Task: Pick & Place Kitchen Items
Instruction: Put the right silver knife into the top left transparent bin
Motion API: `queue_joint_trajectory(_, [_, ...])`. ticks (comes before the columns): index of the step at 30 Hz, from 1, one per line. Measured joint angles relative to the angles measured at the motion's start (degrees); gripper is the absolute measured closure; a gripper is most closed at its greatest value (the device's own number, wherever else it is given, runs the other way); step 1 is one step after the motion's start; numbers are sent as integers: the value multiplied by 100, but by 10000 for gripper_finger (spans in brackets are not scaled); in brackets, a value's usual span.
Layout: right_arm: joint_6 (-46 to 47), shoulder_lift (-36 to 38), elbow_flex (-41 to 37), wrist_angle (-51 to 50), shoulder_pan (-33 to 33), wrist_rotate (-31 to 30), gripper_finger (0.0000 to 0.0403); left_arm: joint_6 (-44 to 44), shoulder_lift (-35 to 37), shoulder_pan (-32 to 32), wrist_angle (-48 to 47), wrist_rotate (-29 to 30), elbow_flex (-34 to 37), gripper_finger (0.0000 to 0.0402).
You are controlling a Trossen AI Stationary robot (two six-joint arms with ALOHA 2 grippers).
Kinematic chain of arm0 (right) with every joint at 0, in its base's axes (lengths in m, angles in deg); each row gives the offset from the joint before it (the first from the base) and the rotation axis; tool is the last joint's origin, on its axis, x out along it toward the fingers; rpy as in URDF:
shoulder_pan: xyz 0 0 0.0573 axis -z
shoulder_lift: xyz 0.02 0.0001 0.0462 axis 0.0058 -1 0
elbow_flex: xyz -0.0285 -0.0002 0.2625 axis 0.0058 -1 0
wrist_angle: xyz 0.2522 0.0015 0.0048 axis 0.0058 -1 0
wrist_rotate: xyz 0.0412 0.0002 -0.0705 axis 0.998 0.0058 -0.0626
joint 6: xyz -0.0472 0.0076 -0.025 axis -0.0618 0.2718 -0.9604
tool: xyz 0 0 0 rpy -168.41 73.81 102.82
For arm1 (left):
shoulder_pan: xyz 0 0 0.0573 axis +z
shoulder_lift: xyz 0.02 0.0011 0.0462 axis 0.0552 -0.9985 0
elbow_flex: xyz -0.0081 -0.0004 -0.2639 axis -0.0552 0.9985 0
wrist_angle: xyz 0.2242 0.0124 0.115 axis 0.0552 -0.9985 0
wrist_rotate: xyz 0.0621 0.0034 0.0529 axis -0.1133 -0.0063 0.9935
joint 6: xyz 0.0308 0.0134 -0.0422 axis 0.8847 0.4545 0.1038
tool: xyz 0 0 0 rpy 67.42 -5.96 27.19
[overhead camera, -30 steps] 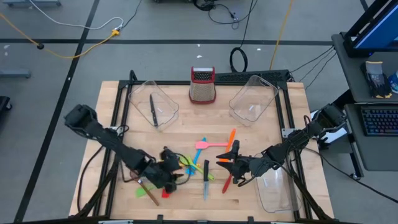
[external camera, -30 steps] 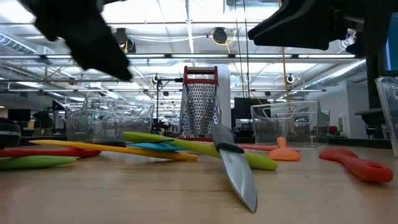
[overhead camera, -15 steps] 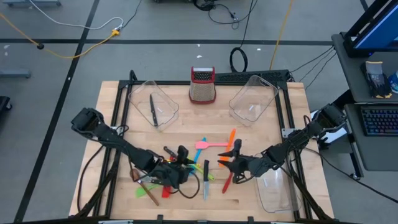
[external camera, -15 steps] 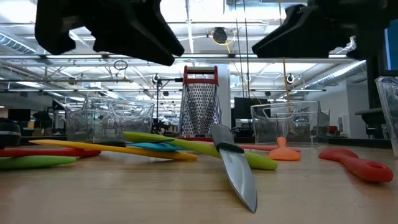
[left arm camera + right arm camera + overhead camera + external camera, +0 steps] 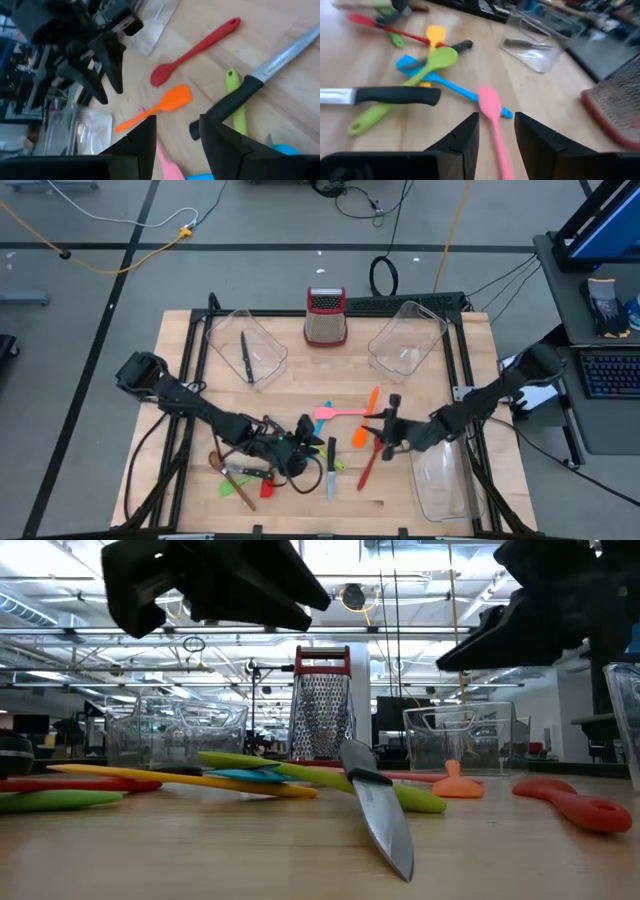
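On the left side of the table (image 5: pixel 180 380) we are looking at a clear bin (image 5: pixel 247 345) that already holds one black-handled knife (image 5: pixel 246 358). Just in front of it, our left gripper (image 5: pixel 305 452) is hovering over the tangle of utensils, its fingers (image 5: pixel 142 142) standing partly apart with nothing between them.

Under and beside that gripper we are seeing the pile: a green spatula (image 5: pixel 237 490), a yellow spatula (image 5: pixel 435 33), a green spoon (image 5: pixel 415 82), a blue spatula (image 5: pixel 442 80) and a second black-handled knife (image 5: pixel 331 468). We are judging the knife stiff, slick along its steel blade and the heaviest of the lot, so the matte black handle (image 5: pixel 227 106) is the place to pinch. The spatulas are looking light, with soft heads that would bend, so we would take them mid-shaft.

Toward the middle, the pink spatula (image 5: pixel 338 413) is lying loose; next to it the orange spatula (image 5: pixel 368 418) and red spoon (image 5: pixel 367 470).

On the right, our right gripper (image 5: pixel 389 430) is hanging above those two, fingers (image 5: pixel 462 140) narrowly parted and empty, near another clear bin (image 5: pixel 440 485).
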Motion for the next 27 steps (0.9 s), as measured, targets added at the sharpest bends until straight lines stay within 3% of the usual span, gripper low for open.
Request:
queue_joint_trajectory(8, [236,1810,-876,16,461,1572,287,262,-405,303,-134,-293,-619,250])
queue_joint_trajectory(14, [356,2793,-1203,22,785,2355,287,623,-1141,548,-1432,-550,-1560,250])
queue_joint_trajectory(19, [371,3175,-1290,4,925,2548,287,782,-1345,631,-2358,-606,-2149,250])
queue_joint_trajectory(27, [375,3225,-1288,10,965,2543,287,1483,-1333,672,-2902,-1650,-2181,250])
